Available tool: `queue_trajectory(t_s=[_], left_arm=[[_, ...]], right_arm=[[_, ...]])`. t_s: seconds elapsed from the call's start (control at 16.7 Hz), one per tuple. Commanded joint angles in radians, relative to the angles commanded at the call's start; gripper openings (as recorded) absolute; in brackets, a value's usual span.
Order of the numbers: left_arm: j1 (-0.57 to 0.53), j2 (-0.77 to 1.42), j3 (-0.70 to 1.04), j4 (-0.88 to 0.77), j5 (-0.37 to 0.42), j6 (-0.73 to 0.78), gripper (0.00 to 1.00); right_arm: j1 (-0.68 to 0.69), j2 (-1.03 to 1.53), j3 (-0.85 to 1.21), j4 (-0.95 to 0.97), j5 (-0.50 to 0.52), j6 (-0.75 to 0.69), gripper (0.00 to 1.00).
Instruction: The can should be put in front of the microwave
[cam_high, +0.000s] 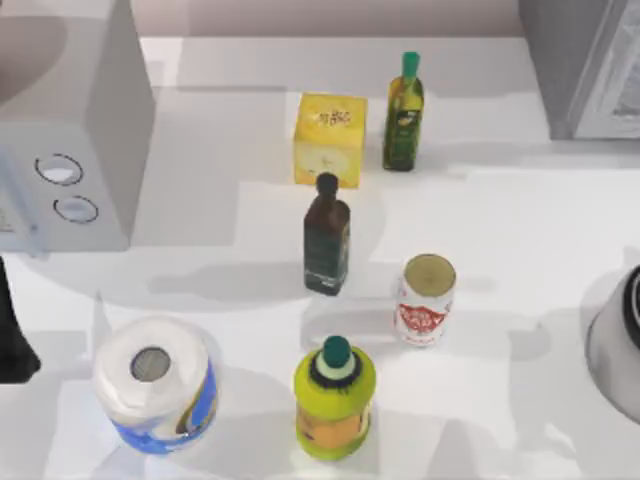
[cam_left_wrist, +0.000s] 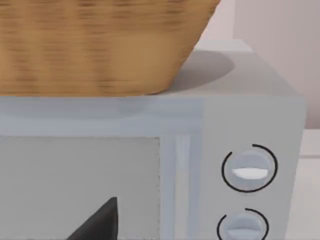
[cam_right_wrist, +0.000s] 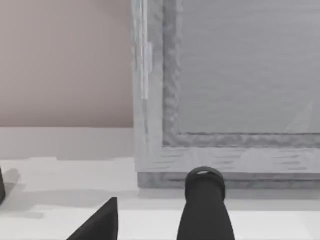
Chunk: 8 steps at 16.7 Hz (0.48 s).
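White table (cam_high: 520, 230), pinkish wall behind. Can (cam_high: 425, 299) upright, right of centre, just right of dark bottle (cam_high: 326, 235), well apart from microwave (cam_high: 70, 130) at left edge, which is cut off. Left arm (cam_high: 12, 330) at left edge, right arm (cam_high: 620, 340) out of top view; can't tell grip state of either.

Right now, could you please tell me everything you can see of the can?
The can is a small white cylinder with a red printed label on its side and a flat, dull gold top. It looks like metal. It stands upright on the white table, right of centre in the top view, and it looks closed and undamaged. Nothing touches it: the dark brown bottle stands apart on its left, and the yellow-green bottle lies nearer the front. No claw is near it.
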Motion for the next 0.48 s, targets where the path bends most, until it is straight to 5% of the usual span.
queue_trajectory(t_s=[0.48], left_arm=[[-0.134,0.212,0.209,-0.099,0.016,-0.035,1.00]], right_arm=[[0.000,0.000,0.000,0.000,0.000,0.000,1.00]])
